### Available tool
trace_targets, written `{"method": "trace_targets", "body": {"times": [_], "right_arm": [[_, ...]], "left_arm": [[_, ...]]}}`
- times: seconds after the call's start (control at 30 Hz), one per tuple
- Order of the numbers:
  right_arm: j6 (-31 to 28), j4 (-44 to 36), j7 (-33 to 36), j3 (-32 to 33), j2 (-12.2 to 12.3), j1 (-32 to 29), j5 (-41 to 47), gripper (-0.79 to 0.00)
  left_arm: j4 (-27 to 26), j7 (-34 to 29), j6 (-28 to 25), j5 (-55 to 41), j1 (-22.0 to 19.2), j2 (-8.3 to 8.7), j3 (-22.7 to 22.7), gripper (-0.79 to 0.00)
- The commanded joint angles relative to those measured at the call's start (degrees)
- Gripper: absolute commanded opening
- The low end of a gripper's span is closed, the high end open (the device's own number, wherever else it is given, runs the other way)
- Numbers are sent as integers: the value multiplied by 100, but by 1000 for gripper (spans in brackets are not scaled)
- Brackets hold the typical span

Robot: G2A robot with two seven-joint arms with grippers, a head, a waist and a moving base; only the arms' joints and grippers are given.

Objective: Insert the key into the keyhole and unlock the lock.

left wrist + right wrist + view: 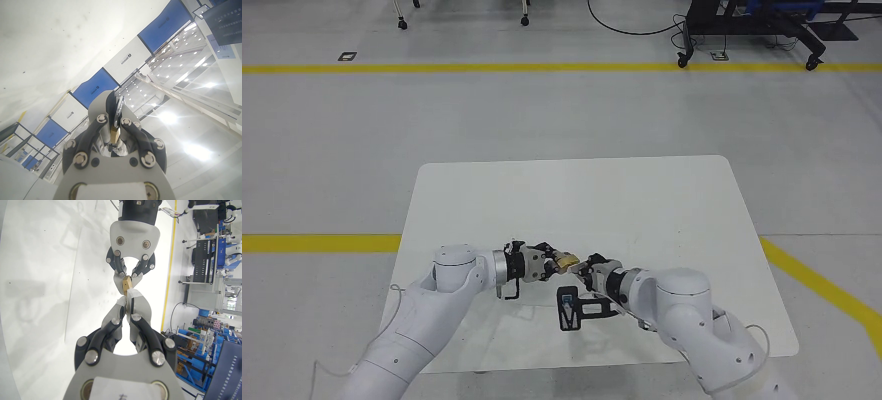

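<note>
Where the two arms meet over about the middle of the table, the right gripper (127, 297), its fingertips wrapped in white tape, is clamped on a thin silver metal key (126, 310) seen edge-on. At its 9 o'clock in the top view, tip to tip with it, the left gripper (127, 285) is pressed tight on a small rectangular brass padlock (114, 133), which it holds above the tabletop with one end turned toward the key. The taped fingertips touch that end of the padlock and hide the joint, so whether the key sits in the keyhole cannot be told. Beyond the pair, the white rounded-corner table (672, 190) stretches toward 12 o'clock. A yellow floor stripe (312, 243) passes level with the table's 9 o'clock side. Farther off, a second yellow floor line (542, 68) crosses the grey floor past 12 o'clock, and a black wheeled frame (762, 30) stands well apart at 1 o'clock.
</note>
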Motion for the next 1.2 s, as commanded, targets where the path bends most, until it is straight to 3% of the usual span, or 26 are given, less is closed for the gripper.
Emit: {"method": "trace_targets", "body": {"times": [0.0,1.17], "right_arm": [[5,4,30,-11,-6,11,17,-785],[-43,-258,869,-351,-131,34,-246,-785]], "left_arm": [[-7,-5,2,16,0,-1,6,-785],[24,14,20,45,-25,-38,45,-785]]}}
